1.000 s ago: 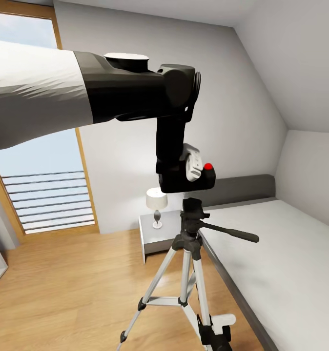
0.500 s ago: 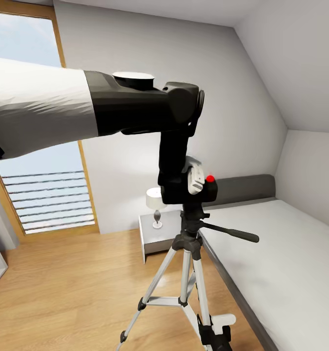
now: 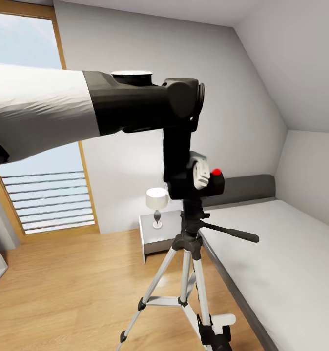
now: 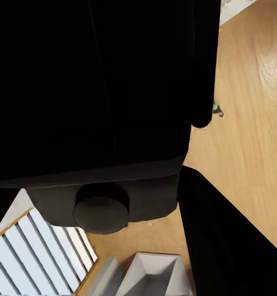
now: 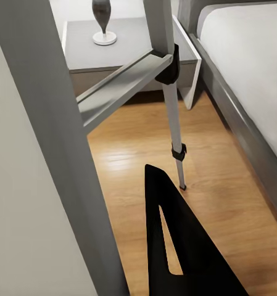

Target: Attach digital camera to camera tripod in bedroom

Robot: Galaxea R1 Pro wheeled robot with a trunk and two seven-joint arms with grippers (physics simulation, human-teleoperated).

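Bedroom with wood floor and a bed (image 3: 281, 243) off to the side. Head view: left gripper (image 3: 196, 178) is clamped on the digital camera (image 3: 211, 184), sitting right on top of the camera tripod (image 3: 191, 229) head — the pan handle sticks out just below. Camera looks rigid and light; its body sides seem the right hold. Left wrist view: camera body (image 4: 107, 203) between the fingers, floor far below. Right wrist view: right gripper (image 5: 175, 246) beside a silver leg, can't tell how wide — plenty of open floor around.
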